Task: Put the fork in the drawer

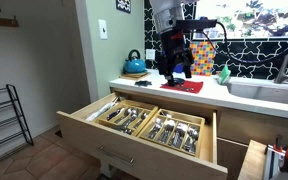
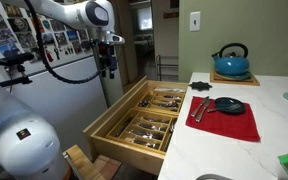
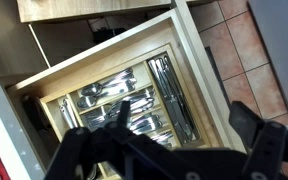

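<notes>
— Which step is in hand?
— The reach for the fork, it is judged. The claw is held high over the pulled-out drawer, out beyond the front edge of the counter.
— Is the fork held?
— It is not. Only the drawer's cutlery is seen between the claw's fingers in the wrist view. The claw is fully open.
— What is called for next?
— A move to the red mat, then a grasp of the fork there.
— And room?
— Open air is left above the drawer. Its side walls and the counter's front edge are to be avoided. The red mat and kettle are set behind that edge.
</notes>
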Controlling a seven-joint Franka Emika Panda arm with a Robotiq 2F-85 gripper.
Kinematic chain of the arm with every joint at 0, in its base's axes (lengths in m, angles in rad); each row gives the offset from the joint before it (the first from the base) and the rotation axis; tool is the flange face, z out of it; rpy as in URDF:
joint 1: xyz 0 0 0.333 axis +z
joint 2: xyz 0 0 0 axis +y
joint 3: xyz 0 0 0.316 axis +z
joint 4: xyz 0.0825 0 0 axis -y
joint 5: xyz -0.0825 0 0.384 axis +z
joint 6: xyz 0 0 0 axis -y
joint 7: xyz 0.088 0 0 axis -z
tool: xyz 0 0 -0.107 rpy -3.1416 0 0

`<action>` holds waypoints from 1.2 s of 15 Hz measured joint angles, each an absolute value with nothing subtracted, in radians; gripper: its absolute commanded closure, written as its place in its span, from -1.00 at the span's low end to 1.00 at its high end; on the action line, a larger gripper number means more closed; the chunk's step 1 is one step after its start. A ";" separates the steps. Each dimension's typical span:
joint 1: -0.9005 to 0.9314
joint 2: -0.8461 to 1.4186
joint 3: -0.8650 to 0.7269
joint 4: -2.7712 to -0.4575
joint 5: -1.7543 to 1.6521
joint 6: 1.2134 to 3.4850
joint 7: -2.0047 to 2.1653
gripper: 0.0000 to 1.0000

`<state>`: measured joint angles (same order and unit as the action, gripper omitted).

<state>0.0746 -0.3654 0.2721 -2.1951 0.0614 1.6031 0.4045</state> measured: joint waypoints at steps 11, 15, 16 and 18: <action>0.075 -0.365 0.272 -2.195 0.061 1.603 0.405 -1.00; 0.075 -0.365 0.269 -2.195 0.058 1.606 0.405 -1.00; 0.074 -0.365 0.262 -2.191 0.053 1.610 0.405 -1.00; 0.064 -0.363 0.235 -2.171 0.040 1.612 0.404 -1.00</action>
